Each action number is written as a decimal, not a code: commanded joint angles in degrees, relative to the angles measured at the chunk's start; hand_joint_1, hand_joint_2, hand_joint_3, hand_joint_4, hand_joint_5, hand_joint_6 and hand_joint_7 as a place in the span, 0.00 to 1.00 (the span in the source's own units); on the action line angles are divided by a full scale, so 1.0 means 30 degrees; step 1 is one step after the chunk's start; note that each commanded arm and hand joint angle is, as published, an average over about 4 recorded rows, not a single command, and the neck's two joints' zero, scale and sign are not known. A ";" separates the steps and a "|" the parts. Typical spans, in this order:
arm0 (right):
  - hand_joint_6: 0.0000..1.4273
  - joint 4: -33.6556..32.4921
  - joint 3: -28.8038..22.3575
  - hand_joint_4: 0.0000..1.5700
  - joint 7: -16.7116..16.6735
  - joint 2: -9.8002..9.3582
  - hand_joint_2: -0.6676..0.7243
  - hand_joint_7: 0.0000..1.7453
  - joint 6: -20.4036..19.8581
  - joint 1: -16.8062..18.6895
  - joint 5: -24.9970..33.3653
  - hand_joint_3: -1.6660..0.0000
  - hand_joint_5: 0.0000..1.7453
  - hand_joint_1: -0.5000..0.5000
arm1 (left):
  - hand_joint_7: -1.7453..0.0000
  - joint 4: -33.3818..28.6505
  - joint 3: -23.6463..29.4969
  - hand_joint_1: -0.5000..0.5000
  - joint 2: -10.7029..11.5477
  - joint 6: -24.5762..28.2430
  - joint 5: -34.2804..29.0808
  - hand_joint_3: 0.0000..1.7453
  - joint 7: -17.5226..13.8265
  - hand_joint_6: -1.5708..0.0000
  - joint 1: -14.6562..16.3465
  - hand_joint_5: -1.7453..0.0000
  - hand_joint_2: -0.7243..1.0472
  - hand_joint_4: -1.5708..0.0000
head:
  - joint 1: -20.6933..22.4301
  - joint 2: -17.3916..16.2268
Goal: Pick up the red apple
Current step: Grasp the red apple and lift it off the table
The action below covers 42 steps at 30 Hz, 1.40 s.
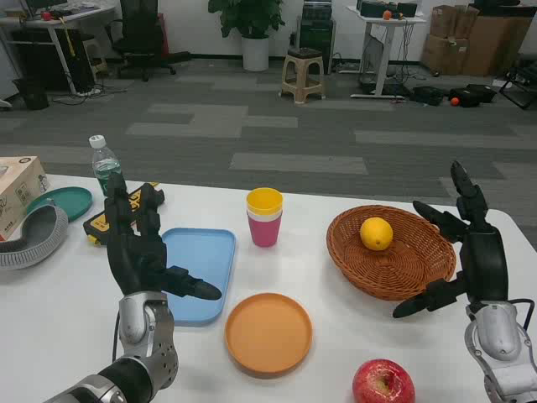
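red apple (383, 382) lies on the table near the right hand (470, 252); both hands spread, holding nothing

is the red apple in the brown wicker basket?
No. The round red apple lies on the white table in front of the brown wicker basket, which holds only a yellow lemon.

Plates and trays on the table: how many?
3: orange round plate front centre, blue rectangular tray left of it, partly behind the left hand, teal plate far left. More may lie out of frame.
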 commanded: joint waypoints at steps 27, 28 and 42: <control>0.00 -0.1114 -0.2050 0.45 -0.0897 0.0866 0.73 0.00 -0.1133 -0.0166 0.0937 0.98 0.00 0.21 | 0.96 -0.9167 0.3769 0.00 0.0699 0.9959 0.3099 0.00 -0.3063 1.00 0.1320 0.47 0.00 1.00 | -0.1153 0.0771; 0.00 -0.1107 -0.2050 0.45 -0.0897 0.0858 0.73 0.00 -0.1133 -0.0166 0.0937 0.98 0.00 0.21 | 0.96 -0.9152 0.3835 0.00 0.0721 0.9966 0.3217 0.00 -0.3114 1.00 0.1305 0.49 0.00 1.00 | -0.1167 0.0734; 0.00 -0.1136 -0.2006 0.45 -0.0897 0.0668 0.73 0.00 -0.1133 -0.0166 0.0966 0.99 0.00 0.21 | 0.96 -0.8962 0.5900 0.00 0.0897 1.0845 0.6615 0.03 -0.3686 1.00 0.1496 0.65 0.06 1.00 | -0.1392 -0.1869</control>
